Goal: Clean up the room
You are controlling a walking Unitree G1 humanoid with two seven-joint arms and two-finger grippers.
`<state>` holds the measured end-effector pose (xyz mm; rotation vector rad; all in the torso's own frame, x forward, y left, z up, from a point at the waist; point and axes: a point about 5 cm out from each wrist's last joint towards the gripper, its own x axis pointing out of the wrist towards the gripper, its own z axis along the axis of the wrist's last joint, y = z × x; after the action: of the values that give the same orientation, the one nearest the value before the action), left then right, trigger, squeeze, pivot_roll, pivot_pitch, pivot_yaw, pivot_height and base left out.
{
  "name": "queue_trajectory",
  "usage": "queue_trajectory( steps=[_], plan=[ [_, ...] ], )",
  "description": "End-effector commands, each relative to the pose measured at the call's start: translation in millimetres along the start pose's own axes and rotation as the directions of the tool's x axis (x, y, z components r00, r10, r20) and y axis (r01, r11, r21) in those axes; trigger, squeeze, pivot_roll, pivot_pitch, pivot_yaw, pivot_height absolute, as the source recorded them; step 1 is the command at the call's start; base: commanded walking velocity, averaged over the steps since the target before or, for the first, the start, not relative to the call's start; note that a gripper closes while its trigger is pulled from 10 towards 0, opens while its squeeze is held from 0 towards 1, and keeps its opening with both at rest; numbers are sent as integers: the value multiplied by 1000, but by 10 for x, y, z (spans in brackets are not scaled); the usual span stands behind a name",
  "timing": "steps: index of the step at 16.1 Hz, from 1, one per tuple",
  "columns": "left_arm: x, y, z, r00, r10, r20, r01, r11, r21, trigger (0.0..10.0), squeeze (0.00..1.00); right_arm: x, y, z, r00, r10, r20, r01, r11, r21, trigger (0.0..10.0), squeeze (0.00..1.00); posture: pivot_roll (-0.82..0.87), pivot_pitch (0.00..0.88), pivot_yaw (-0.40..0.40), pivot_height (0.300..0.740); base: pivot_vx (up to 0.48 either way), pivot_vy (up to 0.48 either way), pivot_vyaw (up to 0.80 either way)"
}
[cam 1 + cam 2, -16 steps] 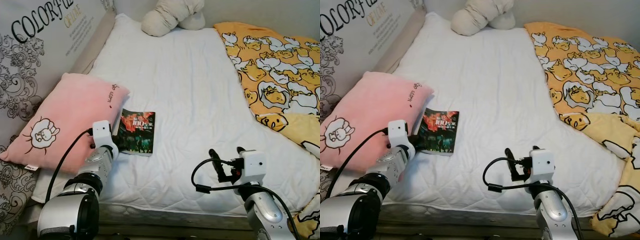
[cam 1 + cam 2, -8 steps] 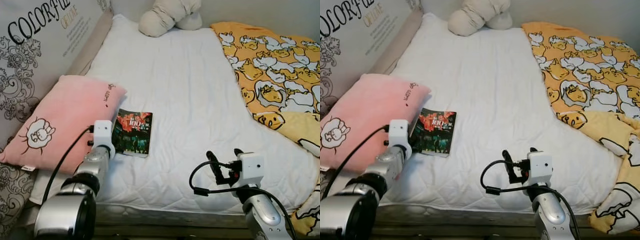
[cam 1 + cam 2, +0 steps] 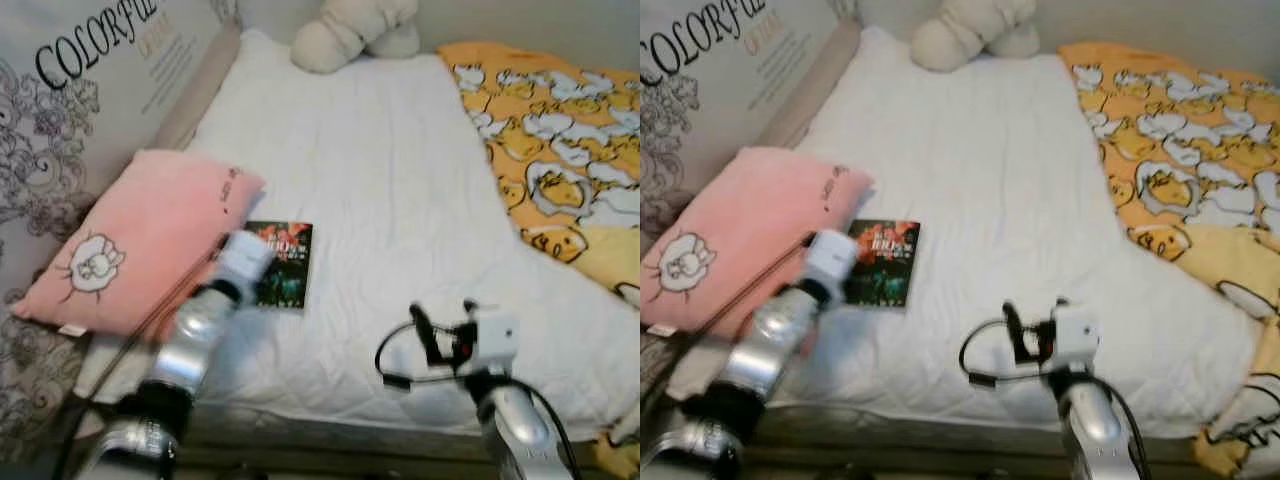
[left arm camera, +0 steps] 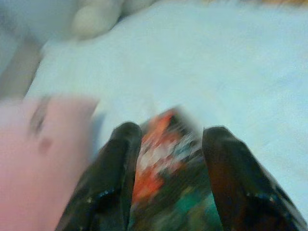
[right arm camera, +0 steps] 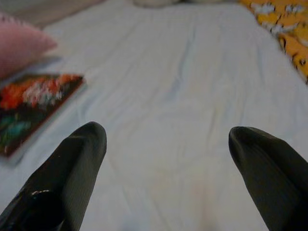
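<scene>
Left gripper [image 4: 166,159] — fingers spread — rises over the book [image 3: 283,265] by the bed's left edge; right gripper [image 5: 166,159] open, nothing cleared yet.

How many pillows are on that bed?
1. The pink pillow lies on the bed's left side by the headboard, next to the book. The cream plush at the far end is a toy. The yellow blanket may hide others.

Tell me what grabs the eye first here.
The pink pillow by the bed's left edge stands out against the white quilt, with a dark book lying beside it. The left gripper reaches over the book, fingers open; a yellow blanket covers the bed's right side.
</scene>
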<state>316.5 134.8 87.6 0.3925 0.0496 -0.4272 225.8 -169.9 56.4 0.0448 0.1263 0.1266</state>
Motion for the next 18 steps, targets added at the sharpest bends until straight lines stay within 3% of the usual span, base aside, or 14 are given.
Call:
queue_trajectory(
  steps=[1,2,3,4,5,6,7,9,15,17,18],
  plan=[
    [-8,-4,179,996,-30,89,31,999,-10,10000,1000,28,-53,117,996,-53,69,52,998,22,10000,0,61,0,-3,740,0,0,0],
    [-79,-27,166,994,-3,110,18,990,-141,10000,1000,17,-97,201,987,-115,115,110,993,49,10000,0,62,0,-3,740,0,0,0],
    [-163,-40,132,990,22,140,19,957,-289,10000,1000,-8,-167,229,974,-179,139,173,984,49,10000,0,59,0,-3,740,0,-244,0],
    [-198,-102,87,988,2,152,45,952,-304,10000,1000,-3,-202,218,969,-201,142,199,980,31,10000,0,55,0,-6,740,398,-266,0],
    [-190,-142,38,989,33,144,18,940,-339,10000,0,62,-236,196,965,-225,134,225,974,19,10000,0,39,0,-6,740,360,-315,0],
    [-126,-94,46,981,161,109,-108,917,-385,10000,0,172,-239,212,965,-226,130,227,974,4,10000,0,28,0,-3,740,341,-334,0],
    [-109,-104,46,983,155,100,-100,904,-416,10000,0,198,-241,228,965,-226,133,230,973,-12,10000,0,25,0,-3,740,341,-334,0],
    [-118,-203,68,986,103,131,-51,933,-355,10000,0,276,-201,221,971,-210,117,213,977,-14,10000,0,12,0,2,740,321,-354,0],
    [-71,-256,94,985,35,169,31,929,-370,10000,0,352,-141,172,979,-173,104,179,982,-57,10000,0,1,0,11,740,276,-389,-201],
    [-48,-254,32,991,39,126,10,932,-363,10000,0,333,-159,146,979,-179,102,185,982,-49,10000,0,-5,0,15,740,0,0,-694],
    [-4,-238,-91,999,50,19,-42,953,-301,10000,0,315,-179,127,977,-187,104,192,980,-47,10000,0,-6,0,18,740,0,0,-700]
  ],
)
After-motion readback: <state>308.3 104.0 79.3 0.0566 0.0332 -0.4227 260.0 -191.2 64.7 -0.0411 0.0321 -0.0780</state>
